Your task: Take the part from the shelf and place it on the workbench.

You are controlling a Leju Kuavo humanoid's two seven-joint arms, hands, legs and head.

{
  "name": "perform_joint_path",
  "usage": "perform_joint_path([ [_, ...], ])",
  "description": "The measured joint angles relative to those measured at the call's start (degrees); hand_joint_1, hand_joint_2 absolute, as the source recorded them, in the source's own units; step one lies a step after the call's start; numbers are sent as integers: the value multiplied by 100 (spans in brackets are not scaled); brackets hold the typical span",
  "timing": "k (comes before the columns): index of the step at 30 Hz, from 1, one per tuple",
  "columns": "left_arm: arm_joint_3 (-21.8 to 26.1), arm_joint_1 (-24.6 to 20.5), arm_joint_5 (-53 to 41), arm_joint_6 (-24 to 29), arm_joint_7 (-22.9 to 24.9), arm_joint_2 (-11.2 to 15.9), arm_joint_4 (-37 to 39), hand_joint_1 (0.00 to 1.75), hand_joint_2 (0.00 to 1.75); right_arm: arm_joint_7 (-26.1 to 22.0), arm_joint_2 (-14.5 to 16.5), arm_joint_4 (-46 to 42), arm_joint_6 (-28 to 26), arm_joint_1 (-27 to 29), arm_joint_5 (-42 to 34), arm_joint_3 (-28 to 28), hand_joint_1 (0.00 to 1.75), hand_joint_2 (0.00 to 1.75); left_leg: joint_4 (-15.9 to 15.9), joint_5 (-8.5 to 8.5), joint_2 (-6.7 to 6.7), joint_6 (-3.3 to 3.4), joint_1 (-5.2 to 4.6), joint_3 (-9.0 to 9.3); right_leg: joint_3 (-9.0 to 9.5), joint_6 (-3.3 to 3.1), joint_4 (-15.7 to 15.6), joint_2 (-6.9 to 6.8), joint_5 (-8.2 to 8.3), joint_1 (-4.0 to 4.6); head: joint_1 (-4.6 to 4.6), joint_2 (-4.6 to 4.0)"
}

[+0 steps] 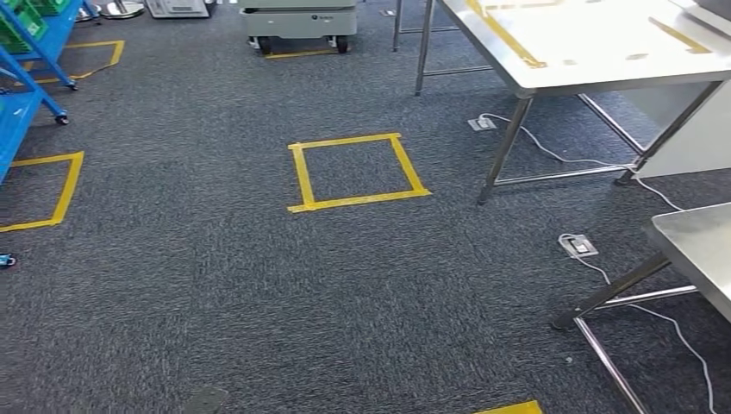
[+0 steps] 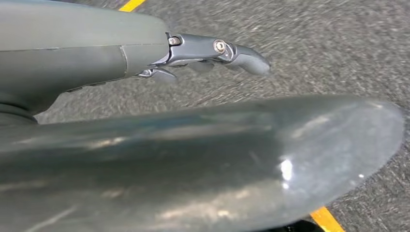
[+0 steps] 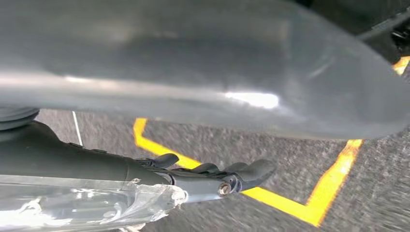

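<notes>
Grey carpet (image 1: 215, 285) with a yellow tape square (image 1: 357, 172). Right robot hand (image 3: 212, 176) empty above the floor, clear plastic beside it. Left robot hand (image 2: 208, 53) empty, fingers extended. Steel counter (image 1: 586, 52) ahead right.

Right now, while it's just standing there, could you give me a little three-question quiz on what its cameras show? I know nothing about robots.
1. True or false: a box stands inside the yellow tape square on the carpet.
2. What stands at the left edge of the head view? A) a blue shelf B) a red cabinet C) a wooden ladder
3. Fill in: the clear crinkled sheet beside the right hand looks to be made of ____.

Key: 1 false, there is only carpet inside the square; 2 A; 3 plastic.
</notes>
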Motion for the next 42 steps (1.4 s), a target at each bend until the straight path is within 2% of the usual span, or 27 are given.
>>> perform_joint_path([
  [2, 19, 16, 10, -65, 7, 3, 7, 0, 0, 20, 3, 1, 1, -10, 8, 18, 0, 0, -16, 50, -102, -79, 26, -53, 3, -51, -22, -83, 30, 21, -1, 0],
  [4, 37, 35, 14, -106, 11, 5, 16, 0, 0, 31, 9, 1, 1, -15, 15, 35, 0, 0, 120, -56, 80, -129, 24, -150, 7, -130, -60, -221, 92, 20, -16, 0],
  [6, 41, 20, 3, -152, 21, 7, 21, 0, 0, 38, 14, 1, 1, -5, 20, 42, 0, 0, 683, -427, 413, -161, 6, -425, -17, -181, -88, -390, 133, 22, -40, 0],
  [8, 41, 2, -35, -223, 46, 5, 21, 0, 0, 46, 14, 1, 1, 17, 19, 43, 0, 0, 1408, -769, 540, -198, 9, -752, -46, -193, -87, -576, 140, 34, -48, 0],
  [9, 41, 6, -55, -258, 62, 8, 21, 0, 0, 49, 14, 1, 1, 22, 17, 43, 0, 0, 1579, -801, 560, -209, 11, -810, -55, -193, -87, -669, 140, 37, -48, 0],
  [10, 41, 15, -70, -288, 79, 13, 21, 0, 0, 50, 14, 1, 2, 22, 17, 43, 0, 0, 1541, -729, 578, -214, 11, -760, -60, -193, -86, -754, 140, 38, -48, 0],
  [11, 42, 24, -76, -311, 90, 21, 21, 0, 0, 51, 15, 1, 2, 18, 16, 43, 0, 0, 1282, -570, 617, -213, 11, -592, -57, -189, -86, -834, 138, 38, -49, 0],
  [12, 42, 26, -79, -326, 93, 28, 21, 0, 0, 52, 15, 1, 3, 12, 16, 43, 0, 0, 897, -386, 729, -205, 8, -351, -47, -180, -85, -906, 134, 44, -49, 0],
  [14, 43, 1, -90, -344, 97, 33, 22, 0, 0, 55, 16, 1, 3, 4, 16, 44, 0, 0, 192, -172, 984, -164, -13, 52, -43, -134, -57, -1035, 105, 86, -52, 0],
  [15, 42, -9, -102, -351, 101, 33, 22, 0, 0, 57, 16, 1, 3, -4, 17, 44, 0, 0, 27, -148, 1054, -129, -24, 134, -40, -106, -46, -1097, 92, 107, -48, 0],
  [17, 42, -2, -132, -375, 120, 36, 23, 0, 0, 60, 16, 1, 5, -27, 22, 46, 0, 0, -27, -146, 957, -45, -32, 128, -25, -58, -42, -1222, 75, 120, -35, 0],
  [18, 43, 15, -142, -389, 132, 39, 23, 0, 0, 59, 17, 1, 7, -41, 27, 48, 0, 0, -33, -136, 895, -15, -25, 122, -19, -29, -22, -1215, 48, 109, -27, 0],
  [20, 45, 28, -164, -414, 161, 47, 23, 0, 0, 53, 23, 1, 10, -54, 34, 52, 0, 0, -44, -107, 770, 49, -1, 115, -134, 33, 274, -956, -164, 76, -9, 0],
  [22, 45, 16, -181, -420, 178, 52, 23, 0, 0, 49, 30, 2, 11, -48, 38, 55, 0, 0, -45, -84, 633, 92, 10, 91, -485, 73, 1039, -618, -556, 53, 14, 0],
  [23, 46, 13, -178, -430, 167, 54, 23, 0, 0, 43, 32, 3, 11, -40, 37, 56, 0, 0, -45, -74, 553, 102, 9, 77, -681, 82, 1439, -545, -709, 50, 16, 0],
  [24, 51, 18, -165, -456, 132, 58, 23, 0, 0, 30, 33, 4, 10, -33, 32, 56, 0, 0, -45, -65, 472, 104, 9, 68, -806, 85, 1676, -517, -756, 48, 15, 0],
  [25, 58, 27, -156, -491, 84, 61, 23, 0, 0, 14, 33, 5, 8, -28, 28, 56, 0, 0, -44, -57, 389, 98, 10, 65, -827, 83, 1688, -504, -684, 43, 14, 0],
  [27, 72, 40, -174, -571, -36, 65, 23, 0, 0, -8, 34, 5, 2, -26, 27, 56, 0, 0, -41, -38, 218, 67, 18, 64, -550, 82, 1072, -394, -285, 11, 14, 0],
  [28, 75, 38, -206, -593, -78, 66, 23, 0, 0, -3, 34, 7, 1, -26, 36, 57, 0, 0, -29, -31, 137, 41, 14, 54, -353, 89, 641, -238, -111, -19, 20, 0],
  [30, 76, 31, -255, -616, -126, 68, 23, 0, 0, 27, 39, 13, 1, -27, 63, 58, 0, 0, -16, -5, -10, -24, 13, 12, -118, 80, 104, 2, 56, -59, 20, 0],
  [31, 76, 37, -266, -619, -135, 68, 23, 0, 0, 43, 41, 16, 1, -25, 74, 58, 0, 0, -16, 15, -73, -64, 19, -16, -97, 55, 46, 28, 52, -55, 20, 0],
  [33, 79, 73, -269, -620, -139, 67, 26, 0, 0, 59, 43, 18, 1, -24, 89, 57, 0, 0, -28, 50, -136, -138, 50, -66, -104, -34, 49, -102, 89, -34, 18, 0],
  [35, 81, 98, -269, -621, -139, 66, 28, 0, 0, 58, 44, 18, -2, -25, 93, 56, 0, 0, 205, -124, 104, -182, 44, -202, -113, -120, 24, -250, 136, -30, -12, 0],
  [37, 82, 77, -265, -631, -139, 60, 28, 0, 0, 57, 45, 19, -5, -7, 98, 56, 0, 0, 881, -532, 441, -204, 25, -519, -133, -165, 10, -424, 153, -10, -44, 0],
  [39, 94, 55, -233, -650, -127, 52, 28, 0, 0, 47, 45, 20, -21, 17, 99, 56, 0, 0, 1547, -807, 549, -221, 27, -806, -152, -178, 11, -616, 151, 14, -48, 0],
  [40, 108, 57, -215, -658, -118, 50, 28, 0, 0, 31, 45, 20, -38, 20, 96, 56, 0, 0, 1628, -792, 567, -222, 27, -817, -157, -179, 11, -706, 149, 20, -48, 0],
  [42, 133, 65, -251, -663, -95, 54, 28, 0, 0, -15, 45, 20, -75, 16, 86, 56, 0, 0, 1150, -500, 650, -207, 23, -504, -150, -171, 11, -864, 144, 24, -49, 0],
])
